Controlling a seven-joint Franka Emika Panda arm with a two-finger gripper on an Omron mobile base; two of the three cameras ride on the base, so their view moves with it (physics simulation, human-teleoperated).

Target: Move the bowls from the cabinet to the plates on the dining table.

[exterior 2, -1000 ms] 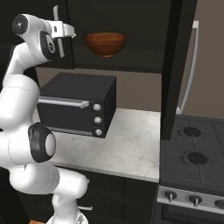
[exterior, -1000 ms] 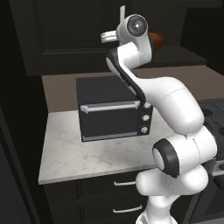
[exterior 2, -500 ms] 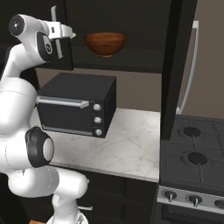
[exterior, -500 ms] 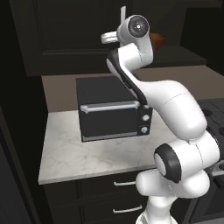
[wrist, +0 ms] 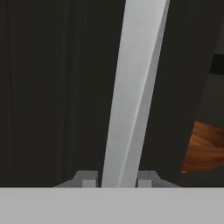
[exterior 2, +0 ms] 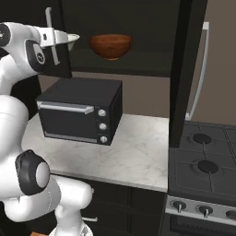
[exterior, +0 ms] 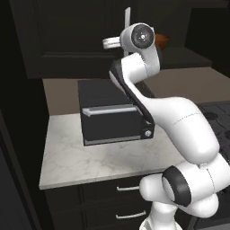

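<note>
My gripper [wrist: 114,181] is shut on the long silver bar handle [wrist: 133,87] of the dark cabinet door [exterior 2: 61,62], which stands swung out from the cabinet [exterior: 67,40]. In the right base view the gripper [exterior 2: 50,38] is high at the left, over the toaster oven. A glossy reddish-brown bowl [exterior 2: 110,45] sits on the open cabinet shelf to the right of the door. Its edge also shows behind the wrist [exterior: 162,41] and at the right past the door [wrist: 205,146]. The dining table and plates are out of view.
A black toaster oven [exterior 2: 80,117] stands on a small marble counter [exterior 2: 133,154] below the cabinet. A stove with burners [exterior 2: 203,161] lies to the right. The cabinet's other door hangs open above where counter and stove meet. Drawers with short handles [exterior: 128,202] sit under the counter.
The hand has drawn the handle a little further left and out, so the door stands slightly wider. The bowl has not moved.
</note>
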